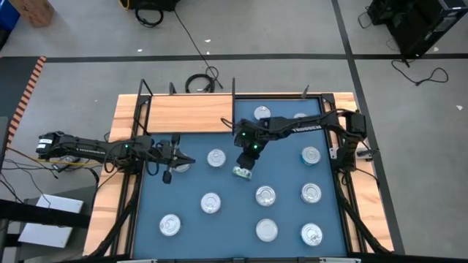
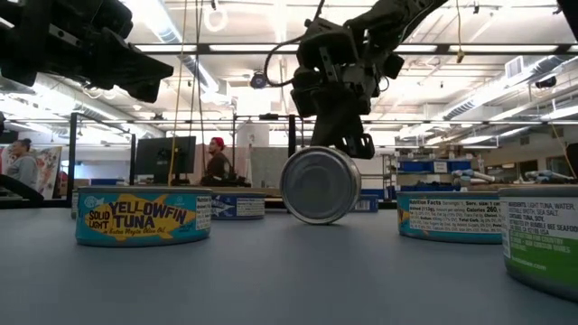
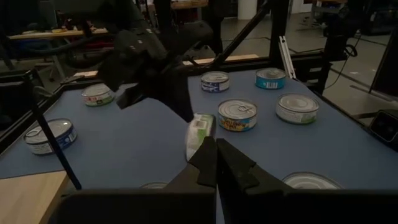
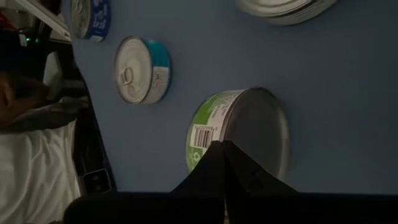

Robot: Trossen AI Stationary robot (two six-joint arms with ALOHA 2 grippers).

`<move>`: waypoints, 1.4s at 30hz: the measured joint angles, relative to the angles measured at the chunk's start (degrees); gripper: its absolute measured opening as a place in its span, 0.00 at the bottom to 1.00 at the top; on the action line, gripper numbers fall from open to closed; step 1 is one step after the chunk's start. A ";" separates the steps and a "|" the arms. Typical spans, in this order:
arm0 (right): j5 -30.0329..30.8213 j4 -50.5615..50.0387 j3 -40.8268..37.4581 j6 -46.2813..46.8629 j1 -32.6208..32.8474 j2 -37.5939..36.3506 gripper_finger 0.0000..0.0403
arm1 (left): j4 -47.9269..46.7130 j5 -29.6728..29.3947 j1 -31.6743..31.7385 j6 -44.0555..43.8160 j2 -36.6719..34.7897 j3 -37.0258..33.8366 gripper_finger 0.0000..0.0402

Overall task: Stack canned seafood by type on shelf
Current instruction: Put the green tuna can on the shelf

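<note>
Several flat round tins lie lid-up on the blue mat (image 1: 234,212). One tin with a green label (image 1: 243,172) stands on its edge near the mat's middle, also seen in the low view (image 2: 321,185) and the left wrist view (image 3: 200,134). My right gripper (image 1: 246,162) reaches down onto it from above, fingers shut. My left gripper (image 1: 187,159) is shut and hovers raised over the mat's left part, beside a lying tin (image 1: 179,167). The shelf (image 1: 190,113), a light wooden board with black posts, lies at the far left, and I see no tin on it. My right gripper comes from above, pointing down, and its shut fingertips (image 4: 221,149) meet the green-label tin at its uppermost rim (image 4: 231,127), where the label wall joins the flat face. The tin stands on edge with its lowest rim (image 2: 318,222) at the mat. Whether the fingers pinch the rim, I cannot tell.
Lying tins surround the standing one: one to its left (image 1: 216,158), one toward the near right (image 1: 265,195), others along the right side (image 1: 311,155) and near edge (image 1: 266,230). A yellowfin tuna tin (image 2: 144,217) shows close in the low view. People stand in the room behind.
</note>
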 joint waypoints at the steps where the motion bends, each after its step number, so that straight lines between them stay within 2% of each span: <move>1: 0.14 -0.23 0.00 -0.25 -0.34 0.00 0.00 | -0.12 0.00 0.00 -0.02 0.00 0.00 0.01; 14: 3.09 -3.07 0.09 -4.83 -2.49 -0.11 0.03 | -0.16 0.67 0.00 -0.07 0.00 0.00 0.01; 25: 8.00 -4.22 0.11 -5.66 -2.13 -0.20 0.19 | 0.41 0.74 0.00 -0.07 0.00 0.00 0.01; 36: 9.38 -4.62 -0.15 -2.88 -1.84 0.07 0.37 | 0.71 0.84 0.00 -0.04 0.00 0.00 0.01; 42: 14.04 -6.05 0.43 -3.46 -1.02 -0.93 0.45 | 0.77 0.90 0.01 -0.04 0.00 0.00 0.01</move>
